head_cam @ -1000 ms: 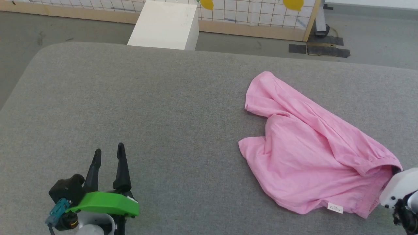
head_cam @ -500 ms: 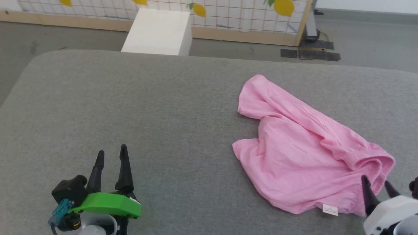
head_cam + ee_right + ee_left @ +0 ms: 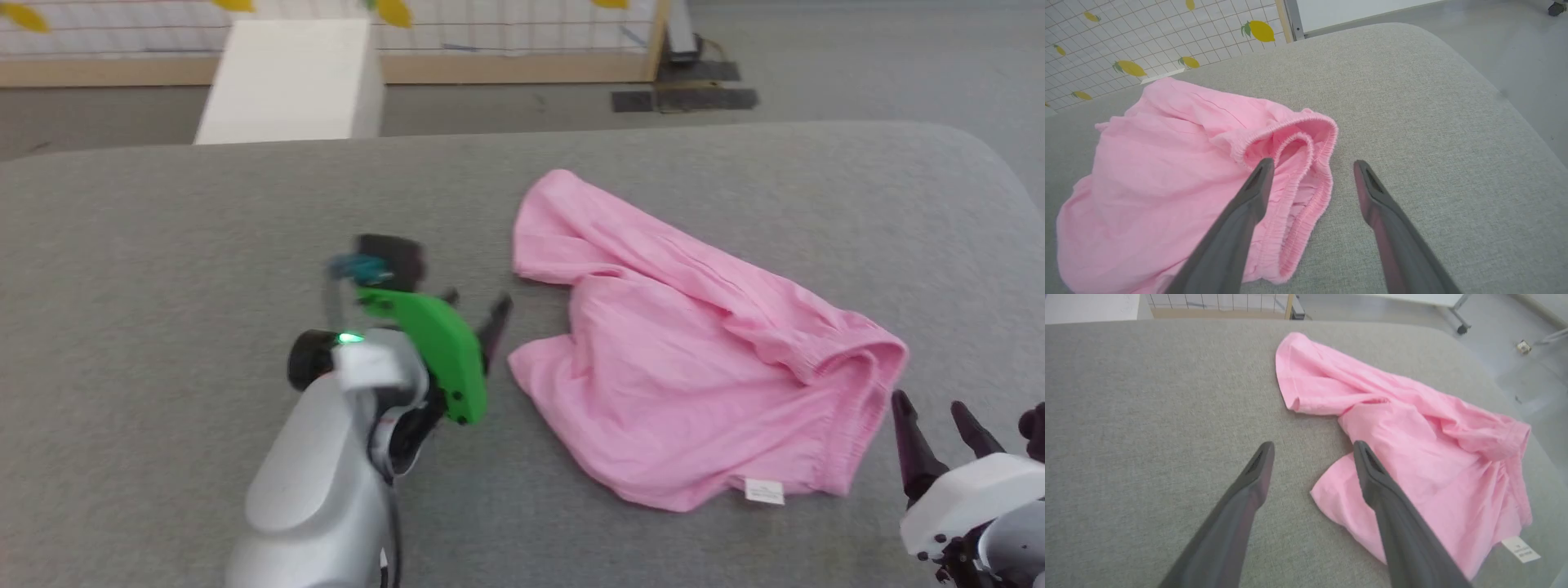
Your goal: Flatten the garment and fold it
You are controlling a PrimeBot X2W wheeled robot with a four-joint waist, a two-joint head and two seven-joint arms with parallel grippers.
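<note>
Flattening step, pink shorts [image 3: 694,376] crumpled. Our left gripper [image 3: 473,306] and right gripper [image 3: 928,406] gape empty (near leg hem [image 3: 1331,486], waistband [image 3: 1290,139]). Next we pinch only the hem, spread.

The garment [image 3: 694,359] lies rumpled on the right half of the grey tabletop [image 3: 163,245], its 2 legs towards the middle and its gathered waistband towards the right edge. A white label [image 3: 764,491] sits at its near edge. The left gripper [image 3: 476,300], blurred, jaws apart, points at the nearer leg. The right gripper [image 3: 927,402], jaws apart, is at the near right corner, just beside the waistband.
</note>
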